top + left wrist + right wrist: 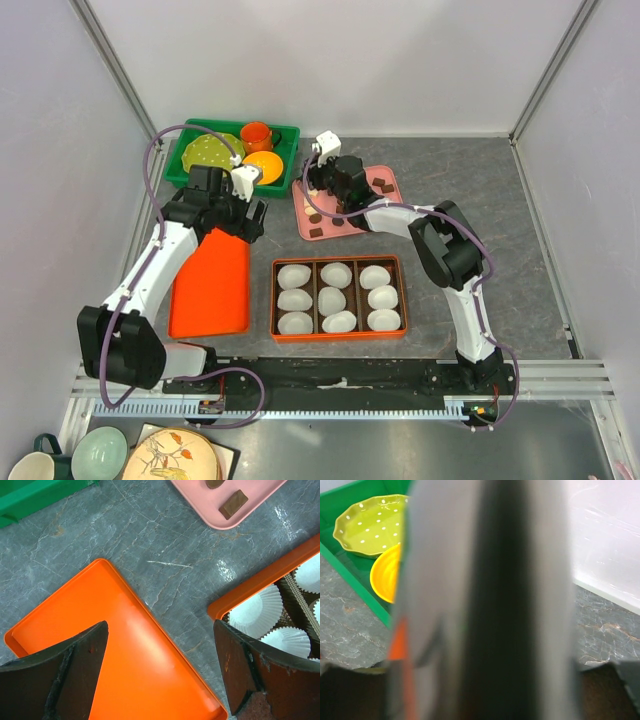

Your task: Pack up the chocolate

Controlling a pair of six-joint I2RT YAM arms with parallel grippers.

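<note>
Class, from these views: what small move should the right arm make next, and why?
Probably lower the right gripper onto a chocolate on the pink tray: it hangs over that tray, and the paper cups in the orange box all look empty. Whether its jaws hold anything is hidden.

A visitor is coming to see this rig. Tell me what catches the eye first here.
The orange box at the table's centre stands out, its nine white paper cups all empty. Behind it the right gripper hangs over the pink tray of chocolate, and the open left gripper hovers above a flat orange tray at left.
</note>
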